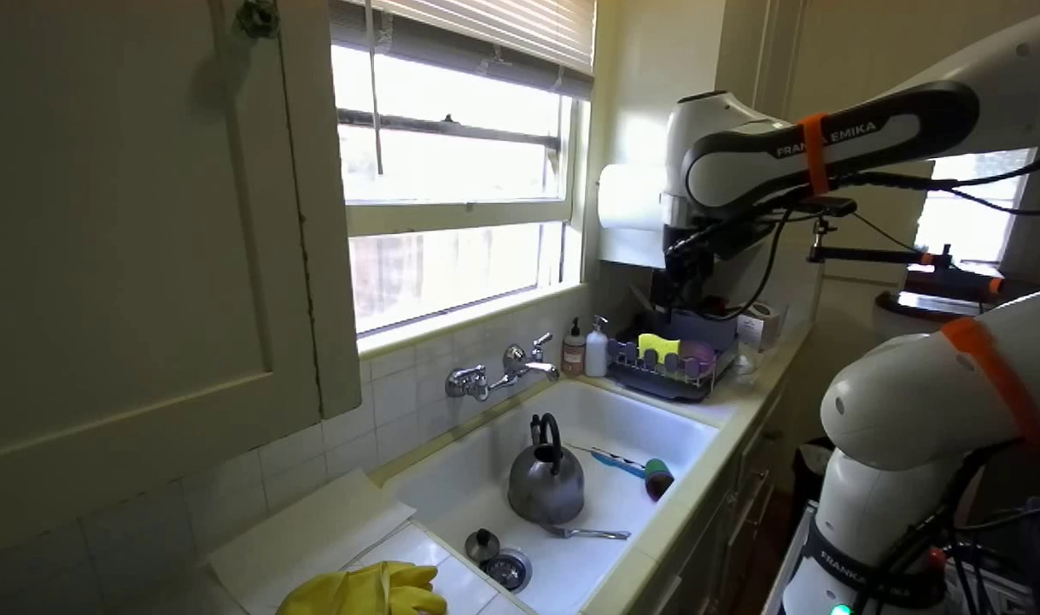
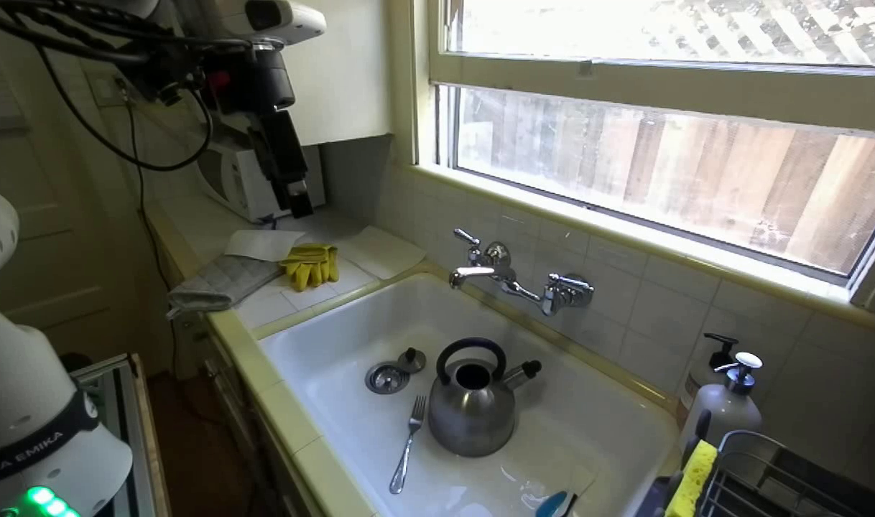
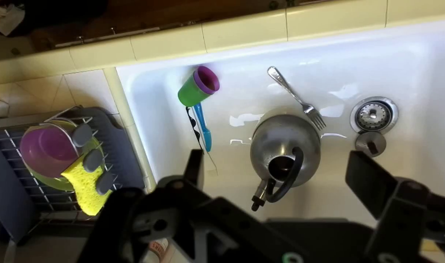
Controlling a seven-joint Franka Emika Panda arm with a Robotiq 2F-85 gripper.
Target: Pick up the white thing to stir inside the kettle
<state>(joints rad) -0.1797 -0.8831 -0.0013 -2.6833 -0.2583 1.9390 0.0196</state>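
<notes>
Observed hand (image 3: 282, 176) spread wide in lower part of wrist view, fingers (image 3: 368, 180) far apart, well above the sink (image 3: 244, 91). Found grey metal kettle (image 3: 281, 142) well below, in view between them, just right of frame centre: upright on sink floor, open at top, turned spout-first to lower left. Noted fork (image 3: 298, 99) just beside its upper right; cannot tell whether touching. Farther right, recorded drain (image 3: 373, 116) and, at its lower edge, round metal piece (image 3: 364, 140) with dark knob. Upper middle, logged green cup (image 3: 189, 91) with purple rim, lying on its side; below it, blue utensil (image 3: 203, 126) and slim black-and-white utensil (image 3: 192, 122), side by side. At left, saw dish rack (image 3: 125, 164) with yellow sponge (image 3: 85, 188) and purple bowl (image 3: 47, 149). In an exterior view, located yellow gloves (image 2: 309, 266) on counter (image 2: 265, 312), left half of frame, chrome tap (image 2: 496, 272) near centre, two pump bottles (image 2: 725, 409) at lower right.
</notes>
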